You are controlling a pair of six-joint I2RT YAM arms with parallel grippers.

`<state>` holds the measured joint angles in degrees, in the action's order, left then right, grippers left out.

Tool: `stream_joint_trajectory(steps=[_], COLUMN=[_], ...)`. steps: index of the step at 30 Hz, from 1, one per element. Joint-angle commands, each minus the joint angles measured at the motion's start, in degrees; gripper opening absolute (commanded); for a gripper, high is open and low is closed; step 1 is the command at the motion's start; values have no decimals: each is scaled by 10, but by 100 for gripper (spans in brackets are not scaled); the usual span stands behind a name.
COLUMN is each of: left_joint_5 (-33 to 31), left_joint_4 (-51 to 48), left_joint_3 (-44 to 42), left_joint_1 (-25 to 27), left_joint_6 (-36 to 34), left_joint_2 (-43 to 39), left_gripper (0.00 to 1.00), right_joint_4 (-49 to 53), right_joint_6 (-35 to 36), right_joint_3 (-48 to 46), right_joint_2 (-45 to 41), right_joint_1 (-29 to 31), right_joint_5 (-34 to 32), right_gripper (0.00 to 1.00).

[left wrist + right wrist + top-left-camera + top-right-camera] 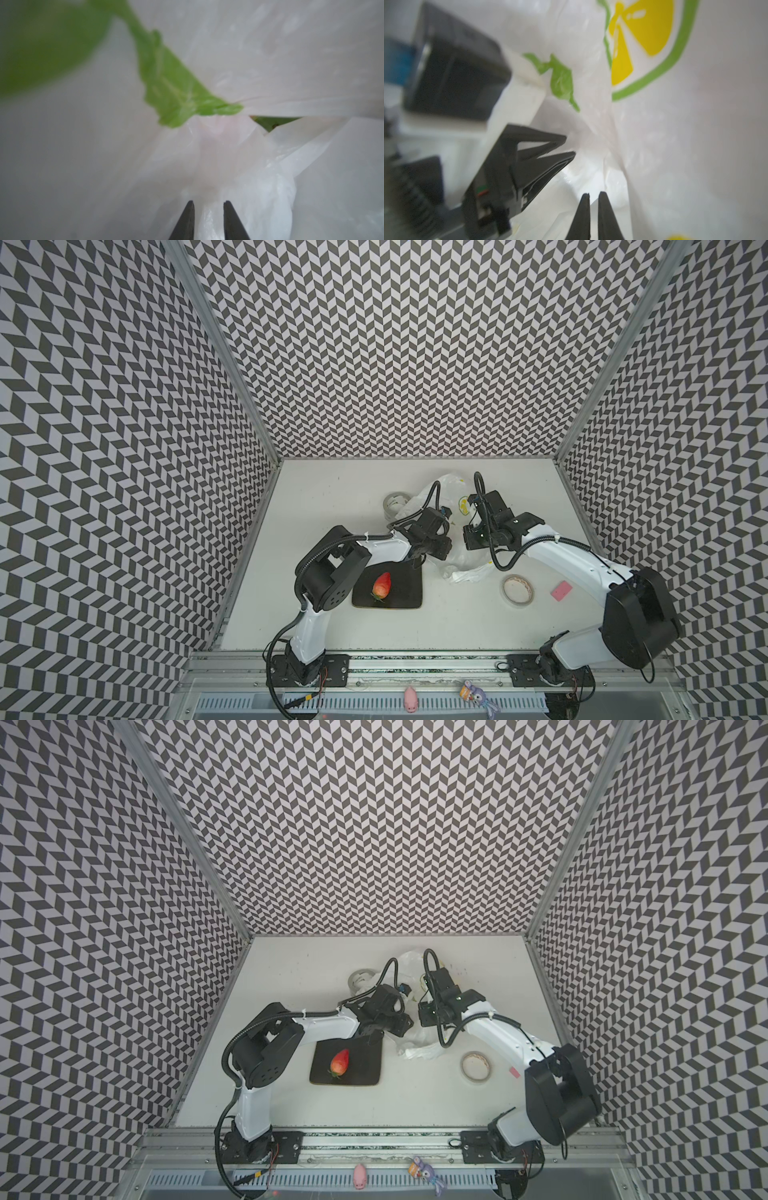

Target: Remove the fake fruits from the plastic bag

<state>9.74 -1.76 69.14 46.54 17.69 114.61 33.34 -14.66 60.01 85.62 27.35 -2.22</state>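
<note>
The white, matte table (332,497) carries everything. On it the plastic bag (465,556) is the biggest thing: thin, crinkly, translucent white film printed with yellow lemon slices ringed in green and with green leaves. It lies crumpled just beyond the far right corner of the black tray (405,593), with a twisted handle trailing toward the tray's right side. Through the film the left wrist view shows a faint pink blush and, in a slit, a sliver of dark green; what these are cannot be told.

The tray is a flat, dark square with rounded corners.

The left gripper (208,204) reaches over the tray's far edge into the bag, its black pointed jaws parted, with no film gripped between them. The right gripper (593,195), to the tray's far right, has its jaws nearly together with a thin edge of the bag pinched between them.

A wide beige tape roll (518,591) lies flat to the right of the tray; a paler tape roll (392,504) sits beyond the tray, against the bag.

One glossy red strawberry (382,585) with a green cap lies on the tray, left of its middle.

A small pink block (561,590) lies farthest right of the tray.
</note>
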Motion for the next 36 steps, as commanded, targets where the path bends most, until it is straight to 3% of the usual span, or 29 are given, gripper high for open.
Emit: stream_joint_trajectory(steps=[1,9,15,19,22,25,30,36], left_joint_5=[-12,-41,-59,-60,-58,-45,-16,2], left_joint_4=[12,-15,-26,-27,-21,7,36,9], left_joint_3=[-4,-21,-57,-52,-33,-15,7,1], left_joint_1=[10,26,27,27,27,27,28,30], left_joint_6=[-7,-28,-35,-38,-45,-55,-79,-100], left_joint_2=[-6,3,3,3,-9,-48,-122,-175], left_gripper=[27,25,24,23,25,32,55,69], right_joint_4=[-54,-68,-70,-59,-64,-58,-31,-11], right_joint_6=[-8,3,0,-1,-11,-25,-46,-74], right_joint_3=[21,22,28,48,41,28,11,12], right_joint_2=[29,76,88,97,68,32,-3,-23], right_joint_1=[-15,-88,-144,-153,-150,-147,-147,-148], right_joint_5=[-91,-122,-158,-112,-33,23,86,136], right_gripper=[15,30,47,52,53,53,56,57])
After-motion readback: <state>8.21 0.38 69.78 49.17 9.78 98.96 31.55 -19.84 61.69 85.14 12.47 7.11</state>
